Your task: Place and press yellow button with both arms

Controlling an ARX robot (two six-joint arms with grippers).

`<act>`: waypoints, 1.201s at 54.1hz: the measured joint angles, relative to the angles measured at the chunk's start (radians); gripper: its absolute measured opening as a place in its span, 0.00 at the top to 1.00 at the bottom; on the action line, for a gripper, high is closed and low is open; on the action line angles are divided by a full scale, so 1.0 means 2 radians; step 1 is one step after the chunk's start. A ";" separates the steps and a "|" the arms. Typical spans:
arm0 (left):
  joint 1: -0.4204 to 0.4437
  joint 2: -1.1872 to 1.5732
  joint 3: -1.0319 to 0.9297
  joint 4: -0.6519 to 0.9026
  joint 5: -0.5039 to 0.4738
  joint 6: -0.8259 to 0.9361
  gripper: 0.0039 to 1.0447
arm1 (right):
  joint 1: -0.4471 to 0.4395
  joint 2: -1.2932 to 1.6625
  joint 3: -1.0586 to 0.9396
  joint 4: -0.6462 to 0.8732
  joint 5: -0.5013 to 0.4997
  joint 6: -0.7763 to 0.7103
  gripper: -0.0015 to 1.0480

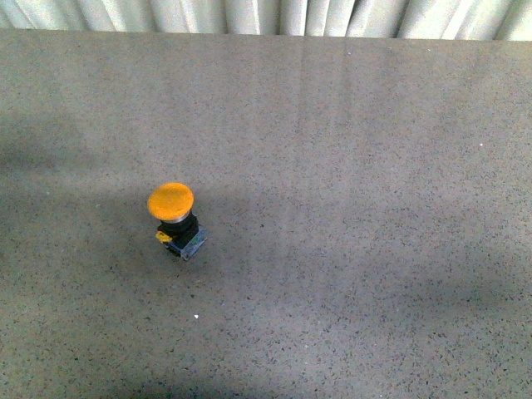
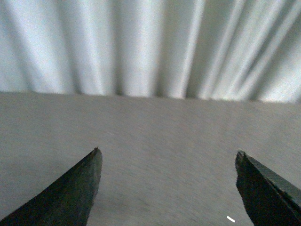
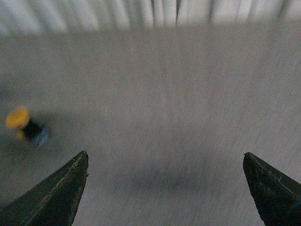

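Note:
The yellow button [image 1: 175,218] stands upright on the grey speckled table [image 1: 349,208], left of centre in the front view: a yellow-orange domed cap on a black neck and a bluish-grey base. Neither arm shows in the front view. In the right wrist view the button [image 3: 26,125] is blurred and lies apart from my open, empty right gripper [image 3: 165,154]. My left gripper [image 2: 168,150] is open and empty over bare table. The button is not in the left wrist view.
A pale pleated curtain [image 1: 266,15] hangs behind the table's far edge, also in the left wrist view [image 2: 141,47]. A small white speck [image 2: 230,219] lies on the table near the left gripper's fingers. Soft shadows fall across the table.

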 joint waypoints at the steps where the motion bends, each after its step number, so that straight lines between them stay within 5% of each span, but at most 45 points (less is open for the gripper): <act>1: 0.029 -0.032 -0.011 -0.015 0.016 0.008 0.33 | 0.012 0.044 0.017 -0.001 0.005 0.007 0.09; 12: 0.120 -0.142 -0.075 -0.047 0.086 0.030 0.80 | 0.063 0.330 0.137 0.193 0.018 -0.070 0.09; 18: 0.128 -0.170 -0.091 -0.059 0.089 0.030 0.99 | 0.101 0.445 0.184 0.261 0.011 -0.128 0.09; 30: 0.129 -0.220 -0.112 -0.088 0.089 0.032 0.99 | 0.176 0.608 0.272 0.301 -0.013 -0.197 0.10; 40: 0.129 -0.258 -0.124 -0.113 0.089 0.032 0.99 | 0.220 0.696 0.337 0.287 -0.019 -0.225 0.35; 57: 0.129 -0.340 -0.147 -0.163 0.089 0.032 0.99 | 0.259 0.780 0.407 0.257 -0.041 -0.225 0.99; 65: 0.129 -0.366 -0.147 -0.190 0.090 0.032 0.99 | 0.264 0.791 0.416 0.257 -0.061 -0.209 0.99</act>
